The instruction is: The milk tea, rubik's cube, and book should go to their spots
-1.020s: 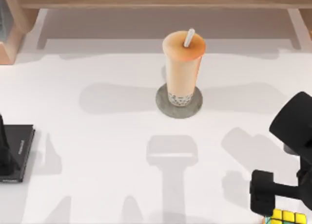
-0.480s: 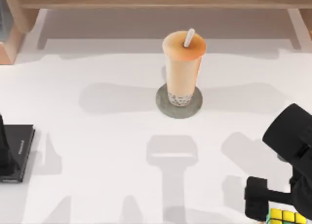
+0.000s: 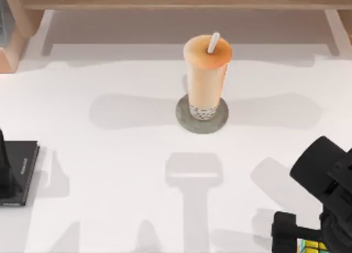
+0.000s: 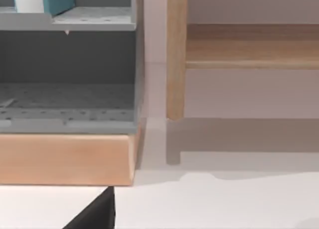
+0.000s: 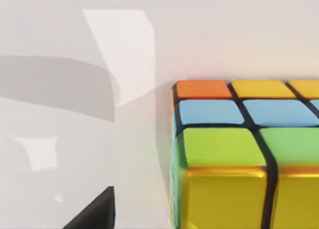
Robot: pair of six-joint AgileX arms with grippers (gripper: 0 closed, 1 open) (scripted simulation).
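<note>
While the milk tea (image 3: 205, 80) stands upright on a round grey coaster (image 3: 220, 121) at the worktop's (image 3: 110, 154) middle, the job in hand looks like the rubik's cube (image 3: 309, 246), which lies at the near right corner of the top view, mostly hidden under the right hand (image 3: 300, 239). That hand sits right over the cube, just to its left side, so the right arm is plainly the nearer one; the left arm is parked at the far left edge beside the flat black book (image 3: 22, 170). Whether the right hand is wide or narrow I cannot tell, the fingers are hidden, and contact with the cube is not visible either. From the right wrist view the cube (image 5: 239, 154) is very close and offset to one side, not centred under the camera; probably the hand needs a small shift toward it before closing. A cube has no long axis, so any face pair works.

Cube look: glossy 3x3 squares with black edges, showing orange, yellow, blue and green.

In the left wrist view a teal and white thing stands in a grey shelf unit (image 4: 70, 64) on a wooden base.
</note>
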